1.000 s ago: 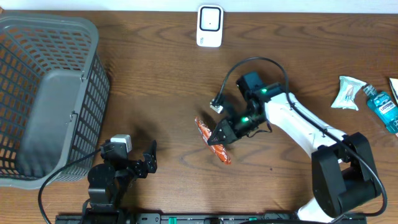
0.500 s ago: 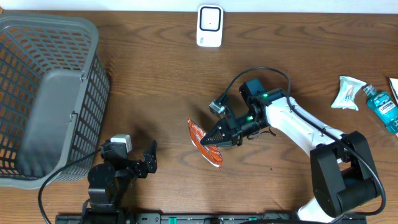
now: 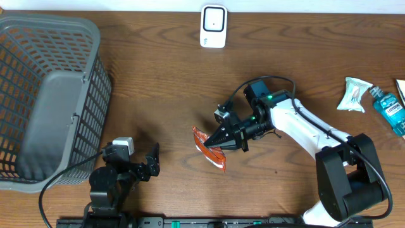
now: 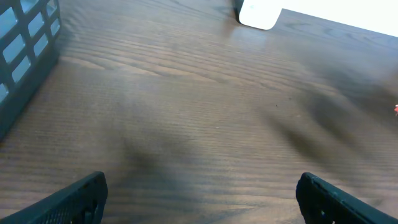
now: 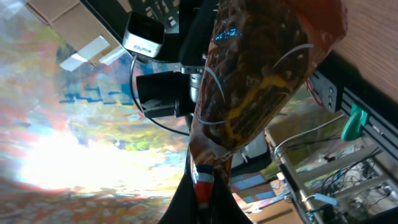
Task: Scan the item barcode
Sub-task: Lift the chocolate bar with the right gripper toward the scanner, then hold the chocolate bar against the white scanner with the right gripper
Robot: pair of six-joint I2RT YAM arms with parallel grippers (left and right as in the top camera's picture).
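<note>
Orange snack packet [image 3: 209, 147] at centre of the overhead frame, one end clamped in the clenched right gripper [image 3: 219, 139], white scanner [image 3: 213, 26] at top centre, well apart, left gripper [image 4: 200, 186] at lower left, fingers spread wide, empty, grey basket [image 3: 95, 82] at left edge.

The wooden table [image 3: 158, 82] carries a white scanner [image 3: 214, 26] beyond the right pincer [image 3: 217, 143], a grey basket [image 3: 95, 107] far to its left, and a pale packet [image 3: 352, 95] beside a blue bottle [image 3: 389, 109] far to its right.
</note>
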